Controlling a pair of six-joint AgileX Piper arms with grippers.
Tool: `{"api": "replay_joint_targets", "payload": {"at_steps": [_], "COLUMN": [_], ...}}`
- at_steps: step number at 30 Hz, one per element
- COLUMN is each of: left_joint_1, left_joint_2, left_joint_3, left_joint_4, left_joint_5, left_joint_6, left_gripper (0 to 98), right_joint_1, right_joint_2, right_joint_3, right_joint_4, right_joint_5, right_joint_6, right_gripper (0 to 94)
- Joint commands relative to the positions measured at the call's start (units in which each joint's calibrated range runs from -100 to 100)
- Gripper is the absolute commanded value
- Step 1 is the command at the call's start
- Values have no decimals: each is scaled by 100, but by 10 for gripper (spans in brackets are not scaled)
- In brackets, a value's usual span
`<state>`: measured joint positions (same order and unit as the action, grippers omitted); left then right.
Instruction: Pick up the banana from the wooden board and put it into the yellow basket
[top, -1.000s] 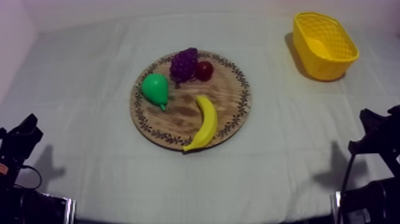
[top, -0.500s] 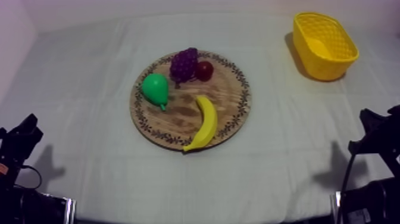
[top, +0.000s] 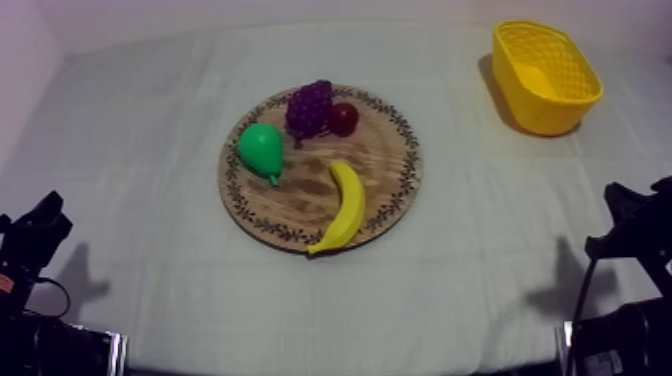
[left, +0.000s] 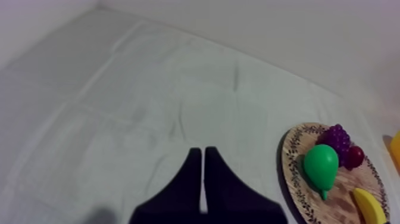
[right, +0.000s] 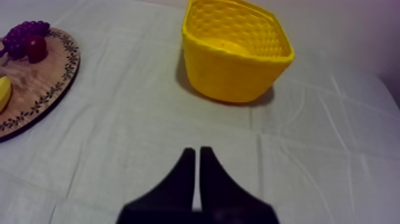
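Both claws are pressed together and hold nothing. The left gripper (left: 202, 151) shows its two black fingers lying side by side as a narrow wedge above bare grey-white cloth (left: 149, 89), touching no fruit, with the pear and the board's rim off beside it. The right gripper (right: 197, 150) forms the same tight wedge over the cloth, with the yellow basket (right: 238, 74) ahead of it and apart from it. In the top view both arms sit low, one at the lower left edge of the frame and one at the lower right. The banana (top: 345, 205) lies on the round wooden board (top: 385, 160) at the centre of the frame, on the board's lower right part, its lower tip at the patterned rim. The green pear (top: 262, 148) lies to the banana's upper left, apart from it. The bunch of grapes (top: 310, 105) and the small red fruit (top: 344, 118) sit side by side at the board's upper edge. The basket stands in the upper right of the frame, well apart from the board.
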<state>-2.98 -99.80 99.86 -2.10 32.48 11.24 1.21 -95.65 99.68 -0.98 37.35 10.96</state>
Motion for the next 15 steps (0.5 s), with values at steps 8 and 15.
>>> {"api": "replay_joint_targets", "payload": {"at_steps": [8,15], "left_joint_1": [-3,-3], "left_joint_2": [-3,-3], "left_joint_3": [3,3], "left_joint_4": [-3,-3], "left_joint_5": [2,2], "left_joint_6": [0,2], "left_gripper": [1,1], "right_joint_1": [1,-17], "right_joint_2": [-2,-2], "right_joint_3": [-1,-1], "right_joint_4": [-2,-2], "right_joint_5": [-1,-1], "right_joint_6": [-6,77], "right_gripper": [3,3]}}
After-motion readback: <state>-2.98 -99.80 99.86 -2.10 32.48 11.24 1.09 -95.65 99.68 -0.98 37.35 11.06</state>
